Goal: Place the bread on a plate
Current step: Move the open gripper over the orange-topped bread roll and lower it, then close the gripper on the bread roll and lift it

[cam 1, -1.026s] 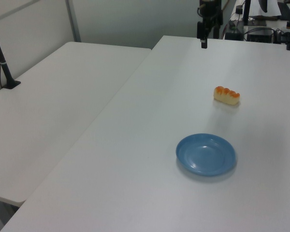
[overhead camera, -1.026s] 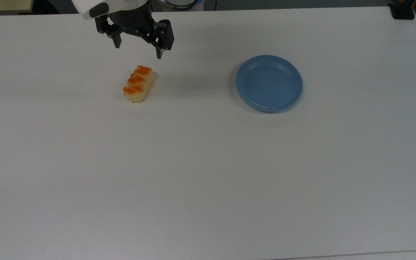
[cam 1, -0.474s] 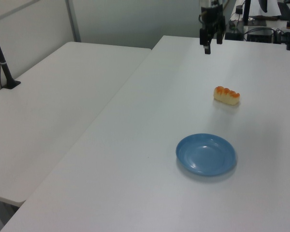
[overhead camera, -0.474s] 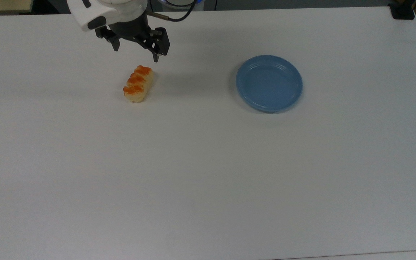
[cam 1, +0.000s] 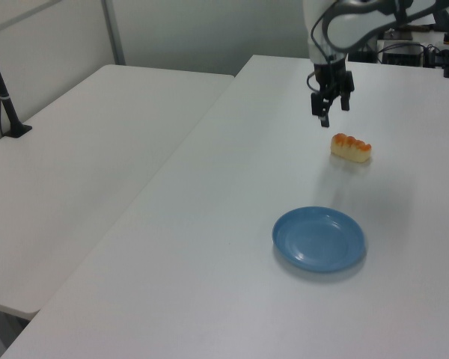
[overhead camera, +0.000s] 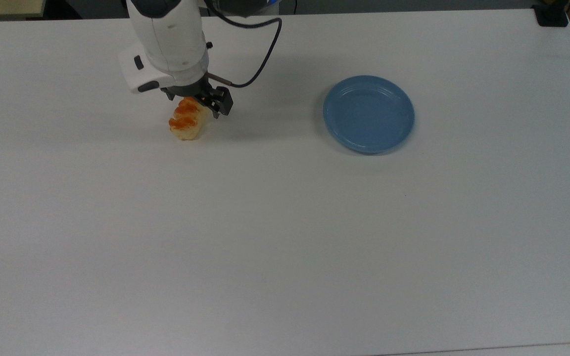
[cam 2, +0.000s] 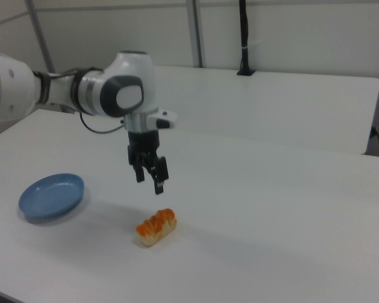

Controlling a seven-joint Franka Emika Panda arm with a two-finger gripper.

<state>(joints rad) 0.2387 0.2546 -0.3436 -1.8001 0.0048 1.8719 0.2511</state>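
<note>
The bread (overhead camera: 186,122), a pale-yellow loaf with orange-brown humps, lies flat on the white table (overhead camera: 275,237). My gripper (overhead camera: 193,105) hangs open a little above the bread's far end, its fingers pointing down and clear of the loaf. In the right view the gripper (cam 2: 148,182) is clearly above the bread (cam 2: 156,226), with nothing between the fingers. The left view has the gripper (cam 1: 331,112) just beyond the bread (cam 1: 351,146). The blue plate (overhead camera: 368,113) sits bare toward the top view's right, well apart from the loaf; the same plate (cam 1: 319,238) (cam 2: 52,196) appears elsewhere.
A second white table (cam 1: 82,172) adjoins this one, with a black post (cam 1: 4,90) clamped on it. A black clamp (overhead camera: 551,15) sits at the top view's upper right corner. The arm's cable (overhead camera: 260,59) loops above the table behind the gripper.
The arm has swung from the table's far edge and come down over the bread. The gripper stayed open. Bread and plate have not moved.
</note>
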